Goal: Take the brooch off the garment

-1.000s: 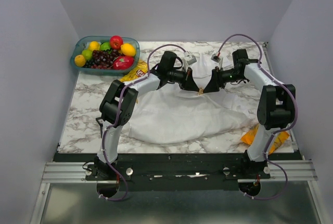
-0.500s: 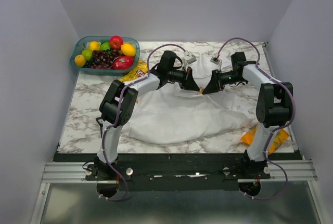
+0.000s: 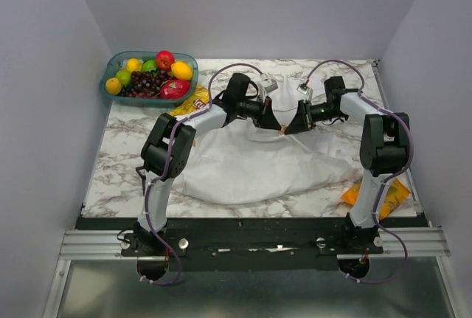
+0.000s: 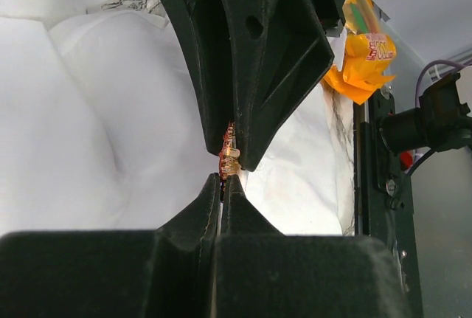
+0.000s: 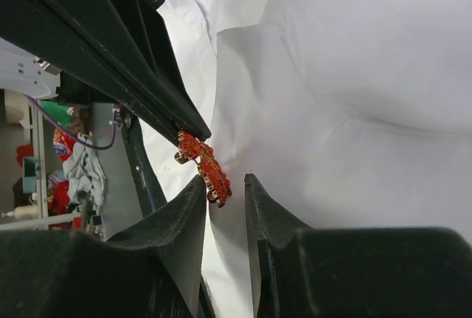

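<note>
The white garment (image 3: 251, 167) lies spread over the marble table. The tiny orange-gold brooch (image 3: 282, 131) sits at its upper middle, where both grippers meet tip to tip. My left gripper (image 3: 276, 126) is shut, and the brooch (image 4: 228, 157) sticks out of its tips (image 4: 222, 179). My right gripper (image 3: 290, 128) is narrowly open. In the right wrist view the brooch's lower end (image 5: 205, 169) lies between its jaws (image 5: 225, 179), against the left finger (image 5: 193, 200). White cloth (image 5: 354, 74) fills the background there.
A teal bowl of fruit (image 3: 150, 74) stands at the back left, with a yellow chip bag (image 3: 193, 100) beside it. An orange snack packet (image 3: 372, 194) lies at the front right, next to the right arm's base, and also shows in the left wrist view (image 4: 361, 52).
My right gripper has edged left, closing in on the brooch and the left gripper's tips. The left arm and the garment have hardly moved.
</note>
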